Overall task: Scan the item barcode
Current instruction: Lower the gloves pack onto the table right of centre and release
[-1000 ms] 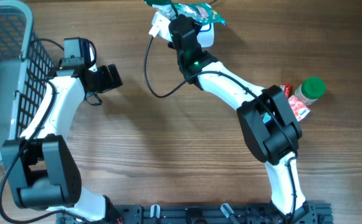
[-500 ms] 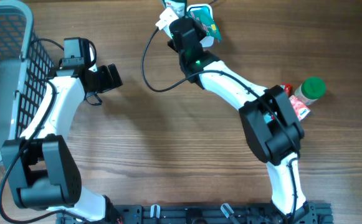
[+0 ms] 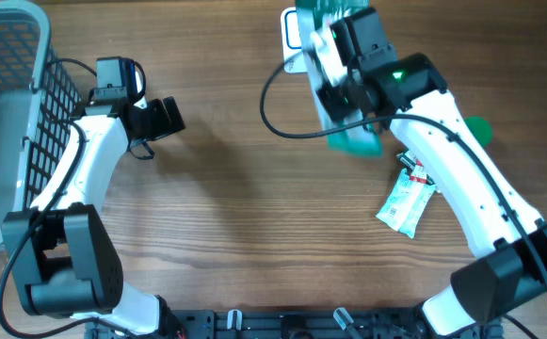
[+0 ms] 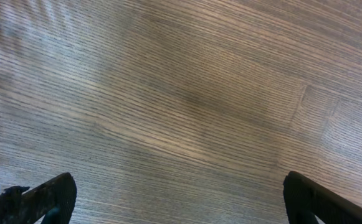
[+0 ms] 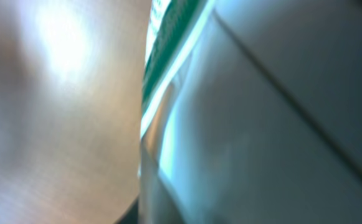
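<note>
Upper centre, overhead view: right gripper [image 3: 329, 89] over blurred green packet [image 3: 353, 141], pressed close to its wrist camera, perhaps angling it for scanning; grip cannot be told | left gripper [image 3: 171, 116]: fingers wide apart, empty, aside at upper left, likely leaving room.

The worktop [image 3: 235, 217] looks like smooth, wood-grained board with a soft sheen. Left of the left gripper [image 3: 176, 117], the grey basket [image 3: 9, 56] is matt plastic mesh. Well to its right, the green pouch [image 3: 353, 141] looks like glossy film.
</note>
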You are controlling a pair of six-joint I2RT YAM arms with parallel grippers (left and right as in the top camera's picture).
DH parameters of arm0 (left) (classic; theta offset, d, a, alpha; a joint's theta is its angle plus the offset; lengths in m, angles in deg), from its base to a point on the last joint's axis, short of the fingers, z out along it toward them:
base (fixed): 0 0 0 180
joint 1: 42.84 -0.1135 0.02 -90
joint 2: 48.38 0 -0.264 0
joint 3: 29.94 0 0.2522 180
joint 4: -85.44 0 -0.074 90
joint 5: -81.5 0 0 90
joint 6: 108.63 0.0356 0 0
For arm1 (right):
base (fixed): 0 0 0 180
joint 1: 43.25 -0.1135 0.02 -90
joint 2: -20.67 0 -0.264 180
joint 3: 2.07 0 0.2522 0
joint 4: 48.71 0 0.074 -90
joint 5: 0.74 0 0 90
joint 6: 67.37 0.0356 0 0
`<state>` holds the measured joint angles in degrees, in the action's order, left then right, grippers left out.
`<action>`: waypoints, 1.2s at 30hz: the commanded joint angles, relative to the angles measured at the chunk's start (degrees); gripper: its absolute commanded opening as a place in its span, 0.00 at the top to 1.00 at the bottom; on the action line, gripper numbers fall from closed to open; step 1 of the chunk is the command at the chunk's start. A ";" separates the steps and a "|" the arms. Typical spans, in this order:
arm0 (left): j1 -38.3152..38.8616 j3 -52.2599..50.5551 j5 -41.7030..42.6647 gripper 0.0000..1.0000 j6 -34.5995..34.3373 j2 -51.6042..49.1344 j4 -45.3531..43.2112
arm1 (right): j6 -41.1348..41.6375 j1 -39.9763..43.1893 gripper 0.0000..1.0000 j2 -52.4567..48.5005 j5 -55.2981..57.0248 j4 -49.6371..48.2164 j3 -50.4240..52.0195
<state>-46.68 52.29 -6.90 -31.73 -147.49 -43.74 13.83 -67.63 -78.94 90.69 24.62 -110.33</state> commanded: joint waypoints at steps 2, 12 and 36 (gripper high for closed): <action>-0.46 0.11 0.26 0.00 0.72 -0.48 -0.02 | 10.82 2.03 0.75 -2.19 -9.38 8.24 5.95; -0.46 0.11 0.26 0.00 0.72 -0.50 -0.02 | 13.92 3.45 0.00 -2.19 -8.76 3.85 14.73; -0.46 0.11 0.26 0.00 0.72 -0.48 -0.02 | 13.84 3.45 0.00 -2.19 -8.79 -23.15 14.73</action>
<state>-46.68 52.29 -6.90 -31.73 -147.49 -43.72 27.17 -64.46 -80.49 82.80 2.54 -95.80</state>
